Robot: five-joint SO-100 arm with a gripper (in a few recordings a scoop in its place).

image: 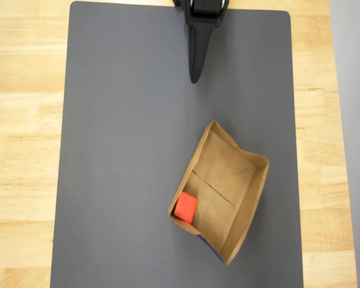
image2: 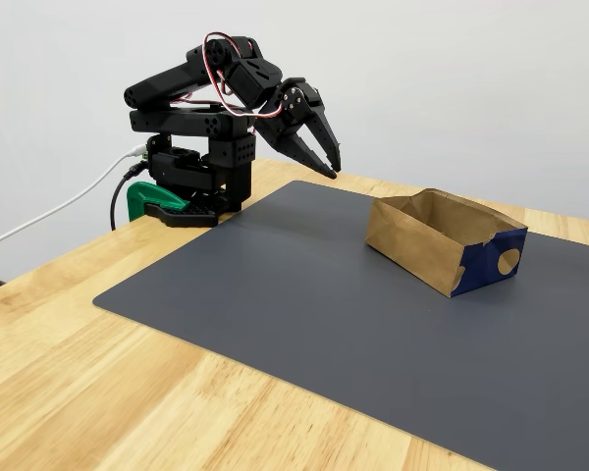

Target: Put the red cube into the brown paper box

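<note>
One red cube (image: 185, 207), one brown paper box (image: 221, 191), one dark grey mat (image: 126, 150) on the wooden bench (image: 24, 120). Cube sits inside the box, tucked in the corner at lower left in the overhead view, touching the wall. Box has blue print on one end (image2: 491, 257). Black arm (image2: 191, 108) is folded back over its base, well apart from the box; pincer (image2: 319, 147) hangs above the mat edge, tips pointing down, jaws shut, holding nothing.
</note>
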